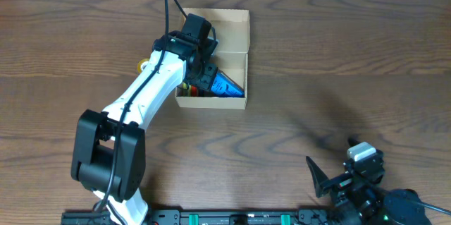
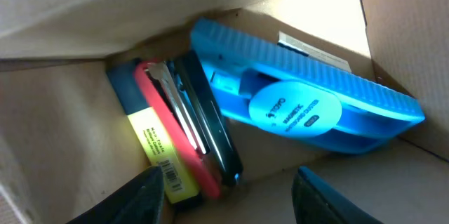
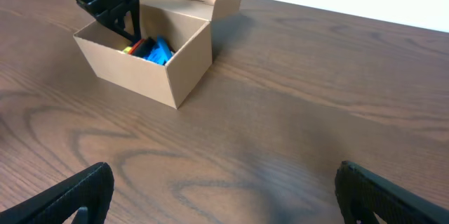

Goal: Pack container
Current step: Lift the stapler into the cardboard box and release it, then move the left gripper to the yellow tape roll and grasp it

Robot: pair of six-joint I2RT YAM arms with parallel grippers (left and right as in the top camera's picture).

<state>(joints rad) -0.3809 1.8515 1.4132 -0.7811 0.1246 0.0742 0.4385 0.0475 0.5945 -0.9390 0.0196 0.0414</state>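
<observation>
The tan cardboard container (image 1: 236,38) stands open at the table's middle back, flap lid up; it also shows in the right wrist view (image 3: 184,59). Inside lie a blue whiteboard eraser, a yellow item (image 2: 158,147), a red item (image 2: 179,136) and a black item (image 2: 210,133). My left gripper (image 2: 228,199) is open and empty, reaching down into the container just above these items; it shows overhead (image 1: 204,77). My right gripper (image 3: 224,196) is open and empty over bare table at the front right, far from the container.
A small yellow thing (image 1: 144,63) peeks out beside the left arm, left of the container. The wooden table (image 1: 338,77) stretches to the right. A black rail (image 1: 232,218) runs along the front edge.
</observation>
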